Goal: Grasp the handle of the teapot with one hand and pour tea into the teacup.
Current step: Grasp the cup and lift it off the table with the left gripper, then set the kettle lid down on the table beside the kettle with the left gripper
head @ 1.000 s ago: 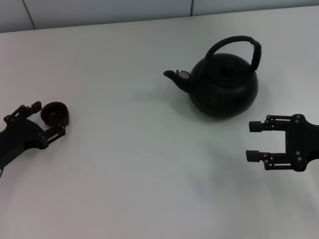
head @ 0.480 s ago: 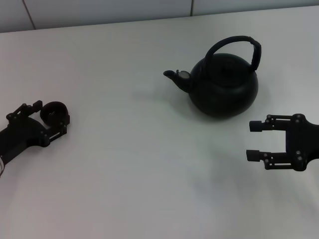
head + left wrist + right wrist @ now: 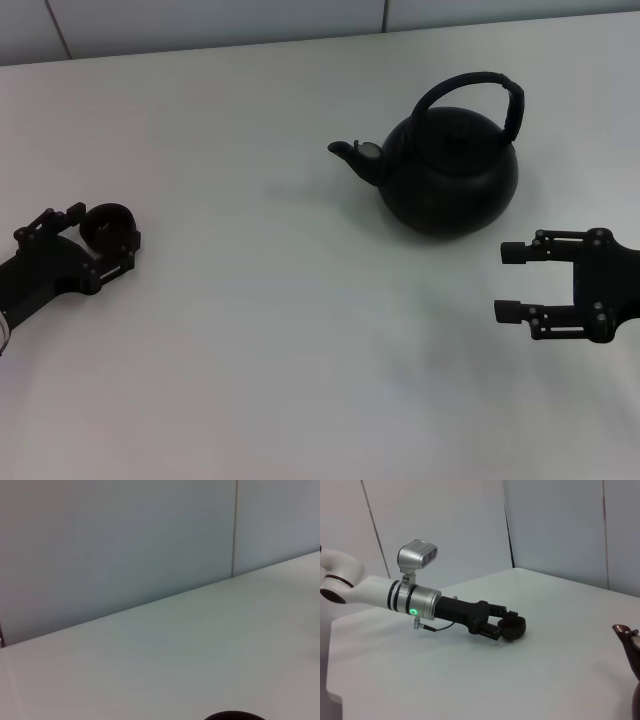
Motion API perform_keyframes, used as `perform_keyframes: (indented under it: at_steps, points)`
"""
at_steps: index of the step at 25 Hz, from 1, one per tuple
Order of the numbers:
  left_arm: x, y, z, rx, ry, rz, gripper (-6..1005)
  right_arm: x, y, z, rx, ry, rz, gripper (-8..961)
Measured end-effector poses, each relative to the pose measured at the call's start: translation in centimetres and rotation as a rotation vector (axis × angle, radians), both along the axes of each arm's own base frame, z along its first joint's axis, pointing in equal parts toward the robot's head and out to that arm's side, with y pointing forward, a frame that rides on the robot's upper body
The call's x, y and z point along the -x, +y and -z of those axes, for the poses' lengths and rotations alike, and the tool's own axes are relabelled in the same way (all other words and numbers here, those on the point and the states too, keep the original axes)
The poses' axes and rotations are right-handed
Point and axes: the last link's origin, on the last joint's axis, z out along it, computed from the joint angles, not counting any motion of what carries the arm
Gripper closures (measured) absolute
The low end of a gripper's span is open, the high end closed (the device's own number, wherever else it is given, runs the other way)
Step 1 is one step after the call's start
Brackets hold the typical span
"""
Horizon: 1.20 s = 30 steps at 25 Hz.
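- since one second ago the left gripper (image 3: 103, 236) has stayed almost still, and so has the teacup (image 3: 106, 227).
- left gripper's fingers (image 3: 122, 257) are closed on the teacup, one on each side of it, low over the table at the far left.
- from the right wrist view the same grasp shows: the left gripper (image 3: 512, 626) has the small dark teacup (image 3: 514, 628) between its fingers, near the table surface.
- right gripper (image 3: 508, 283) rests at the right edge, its two fingers (image 3: 514, 253) wide apart and holding nothing.
- teapot (image 3: 448, 170) stands upright on the table, just behind the right gripper, not touching it; its spout (image 3: 350, 153) points to the left.
- handle (image 3: 478, 88) rises in an arch over the lid, free of both grippers.
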Motion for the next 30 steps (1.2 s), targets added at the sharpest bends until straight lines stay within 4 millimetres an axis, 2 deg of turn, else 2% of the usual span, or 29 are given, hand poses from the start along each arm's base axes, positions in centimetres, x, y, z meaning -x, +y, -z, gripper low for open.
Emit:
perform_keyframes:
  at_steps: [5,10,15,20,25,27,30]
  points:
    - [0.0,0.0,0.0,0.0,-0.007,-0.006,177,0.0,0.0,0.0,-0.002,0.001,0.001,234]
    - [0.0,-0.1,0.0,-0.002,-0.011,-0.005,311,0.0,-0.1,0.0,0.0,0.0,0.001,233]
    - [-0.1,-0.2,-0.1,-0.001,-0.025,0.006,307,-0.1,-0.1,0.0,0.0,0.0,0.002,233]
    - [-1.5,-0.4,-0.3,0.027,-0.089,0.076,304,-0.1,-0.1,0.0,0.0,0.0,0.004,233]
    - [-3.4,-0.2,0.9,0.124,-0.097,0.156,300,-0.1,-0.2,0.1,0.0,0.002,0.007,233]
    - [-4.7,0.0,2.1,0.178,-0.094,0.195,299,-0.1,-0.2,0.1,-0.001,0.003,0.008,233]
    - [-5.4,0.3,2.5,0.192,-0.102,0.209,297,-0.2,-0.3,0.1,-0.001,0.005,0.009,232]
